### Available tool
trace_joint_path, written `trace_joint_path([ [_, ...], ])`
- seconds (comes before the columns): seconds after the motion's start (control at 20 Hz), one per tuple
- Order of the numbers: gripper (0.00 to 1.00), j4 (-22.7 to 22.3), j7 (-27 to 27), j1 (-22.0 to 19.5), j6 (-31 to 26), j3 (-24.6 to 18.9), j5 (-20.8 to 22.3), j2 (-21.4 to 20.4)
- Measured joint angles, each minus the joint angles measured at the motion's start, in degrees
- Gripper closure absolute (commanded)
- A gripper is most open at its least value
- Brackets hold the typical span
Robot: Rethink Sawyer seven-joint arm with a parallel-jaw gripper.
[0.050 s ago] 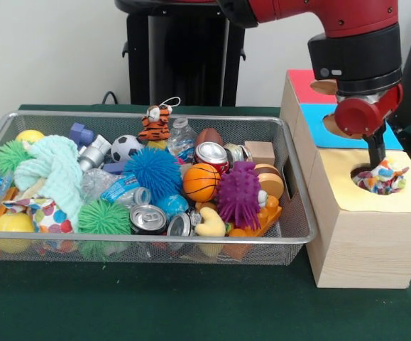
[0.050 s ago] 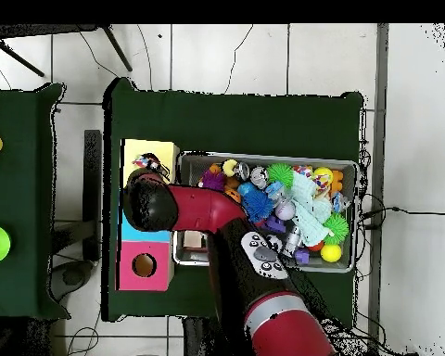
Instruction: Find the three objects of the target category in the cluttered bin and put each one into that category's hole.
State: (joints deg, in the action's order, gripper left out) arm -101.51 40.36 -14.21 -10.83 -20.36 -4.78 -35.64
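1. Front view: I have the gripper down at a multicoloured cloth sitting in the yellow hole of the wooden box; whether it is gripping, I cannot tell.
2. Overhead view: the arm is covering the middle of the box; I judge the next move calls for returning to the wire bin.

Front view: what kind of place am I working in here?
Probably a robotics lab sorting setup: a wire bin of mixed toys and cans on a green-covered table, a wooden box with coloured holes, and cables on the tiled floor.
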Motion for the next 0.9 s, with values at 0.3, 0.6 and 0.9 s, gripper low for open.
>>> trace_joint_path([
  [0.3, 1.00, 0.6, 0.0, 1.3, 2.2, 0.7, 1.5, 0.2],
  [0.6, 1.00, 1.5, 0.0, 3.3, 6.6, 1.8, 4.1, 0.6],
  [0.9, 1.00, 2.2, 0.0, 5.8, 10.4, 4.2, 6.2, 0.7],
])
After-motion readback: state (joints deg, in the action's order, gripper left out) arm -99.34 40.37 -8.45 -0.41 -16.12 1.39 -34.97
